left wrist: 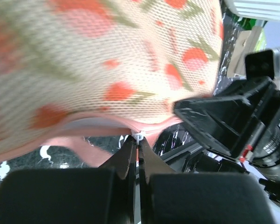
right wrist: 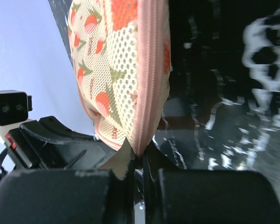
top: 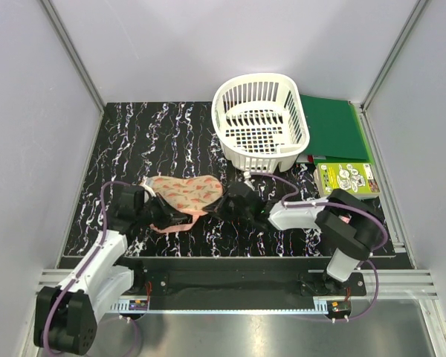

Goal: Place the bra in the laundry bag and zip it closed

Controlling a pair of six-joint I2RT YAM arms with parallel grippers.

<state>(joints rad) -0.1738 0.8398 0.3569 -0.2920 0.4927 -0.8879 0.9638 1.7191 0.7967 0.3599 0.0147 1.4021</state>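
Observation:
The laundry bag (top: 184, 192) lies on the black marbled mat between my two grippers; its peach mesh with a red-and-green print fills the left wrist view (left wrist: 107, 70). My left gripper (top: 163, 213) is at the bag's near-left edge, shut on a small white zipper pull (left wrist: 138, 136) on the pink trim, jaws pressed together (left wrist: 138, 143). My right gripper (top: 224, 205) is at the bag's right end, shut on the pink zipper trim (right wrist: 147, 93), which runs down into the jaws (right wrist: 139, 156). The bra is out of view. A loose pink strap (top: 180, 225) curls under the bag's near edge.
A white slotted basket (top: 217, 111) stands at the back right of the mat (top: 134, 141). A green folder (top: 334, 126) and a printed booklet (top: 347, 178) lie to its right. Grey walls close in left, right and behind. The grippers sit close together.

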